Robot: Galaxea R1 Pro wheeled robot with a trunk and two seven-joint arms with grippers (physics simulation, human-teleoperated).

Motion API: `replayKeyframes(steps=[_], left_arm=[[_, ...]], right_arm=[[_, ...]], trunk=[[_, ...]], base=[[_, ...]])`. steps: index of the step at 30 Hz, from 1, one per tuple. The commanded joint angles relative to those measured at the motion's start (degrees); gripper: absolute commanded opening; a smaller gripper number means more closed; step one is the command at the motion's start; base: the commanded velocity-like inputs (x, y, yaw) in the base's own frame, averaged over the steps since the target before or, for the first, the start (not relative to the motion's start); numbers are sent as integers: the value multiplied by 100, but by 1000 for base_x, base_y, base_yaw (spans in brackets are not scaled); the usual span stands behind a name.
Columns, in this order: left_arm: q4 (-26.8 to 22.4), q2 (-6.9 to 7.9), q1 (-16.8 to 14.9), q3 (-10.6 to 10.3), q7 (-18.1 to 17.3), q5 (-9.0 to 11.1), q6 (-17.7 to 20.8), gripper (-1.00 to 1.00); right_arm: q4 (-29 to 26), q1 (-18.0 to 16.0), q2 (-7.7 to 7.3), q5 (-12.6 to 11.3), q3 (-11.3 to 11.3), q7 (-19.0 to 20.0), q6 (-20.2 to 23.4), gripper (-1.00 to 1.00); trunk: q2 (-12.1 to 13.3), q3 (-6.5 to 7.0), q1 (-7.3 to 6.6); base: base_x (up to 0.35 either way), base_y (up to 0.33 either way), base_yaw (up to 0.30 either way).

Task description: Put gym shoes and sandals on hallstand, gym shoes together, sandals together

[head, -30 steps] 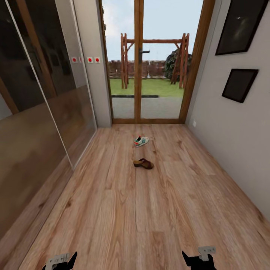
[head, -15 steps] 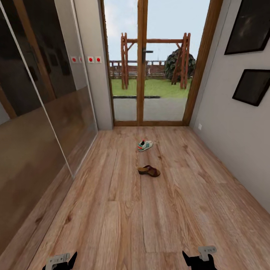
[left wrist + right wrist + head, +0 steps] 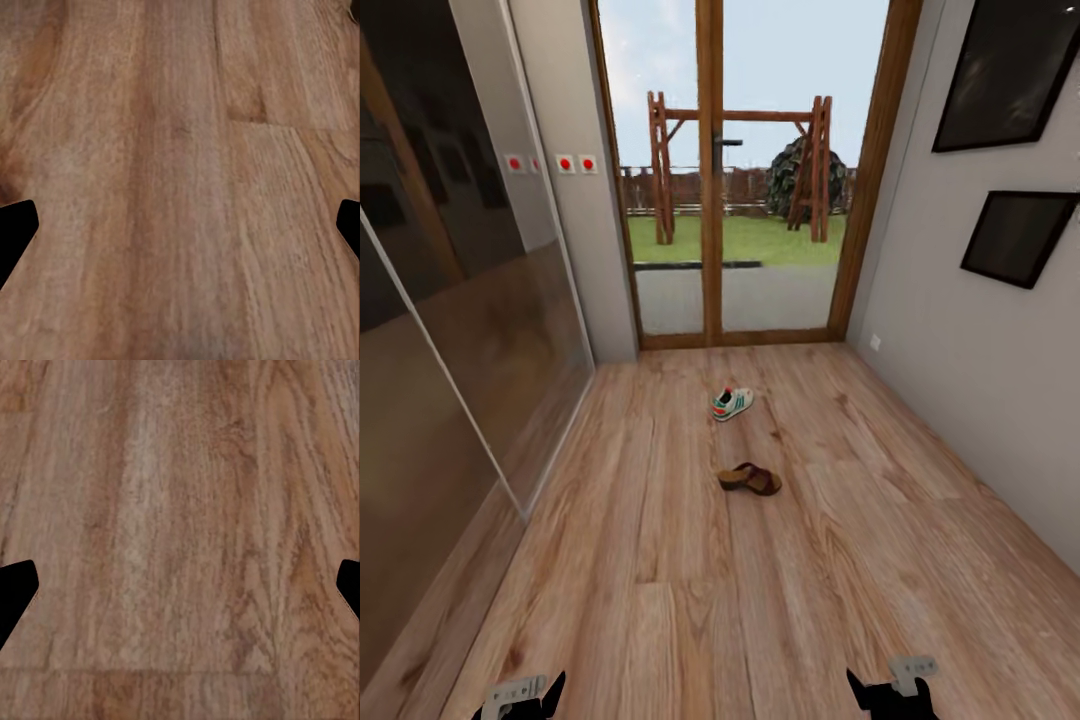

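Looking down a corridor floor (image 3: 690, 600) of light brown wood planks with grain and knots, running ahead to a wood-framed glass double door (image 3: 710, 200) opening onto grass and a wooden frame structure (image 3: 738, 160) outside. Flanking the corridor on the left, a tall glossy dark sliding panel (image 3: 450, 300) reflecting the planks, then a grey wall strip (image 3: 575, 220) carrying small white plates with red dots (image 3: 577, 163). Rising on the right, a plain pale wall (image 3: 970, 370) bearing two dark framed pictures, a larger one (image 3: 1005, 70) higher up and a smaller one (image 3: 1015, 238) below it. Lying on the planks well ahead, in the middle of the corridor, one gym shoe (image 3: 732, 403), cream-white with green stripes and a red-orange accent, nearer the door. Lying nearer the robot and apart from that shoe, one brown sandal (image 3: 750, 479), also flat on the floor. Hanging low at the bottom edge of the head view, well short of both shoes, the left gripper (image 3: 180, 225) and the right gripper (image 3: 180, 585), each over bare planks. Showing in both wrist views dark fingertips (image 3: 15, 229) at opposite edges with wide bare floor between, so both spread apart and holding nothing.
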Motion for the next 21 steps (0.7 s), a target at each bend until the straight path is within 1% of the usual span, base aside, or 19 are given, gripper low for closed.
replayKeyframes(steps=[1,21], left_arm=[[7,-1,-3,21,-57,46,3,100],[6,-1,-3,21,-57,49,3,100]], right_arm=[[7,-4,0,5,-45,47,-13,100],[7,-5,0,5,-45,51,-13,100]], trunk=[[-2,1,2],[-2,113,2]], base=[[310,164,-197],[309,165,-198]])
